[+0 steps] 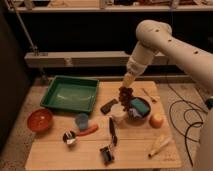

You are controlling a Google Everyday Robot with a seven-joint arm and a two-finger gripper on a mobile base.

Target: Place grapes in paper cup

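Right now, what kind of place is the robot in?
Probably a robot test lab: a wooden table crowded with props, cables on the floor, metal shelving behind. The claw holds grapes above the paper cup.
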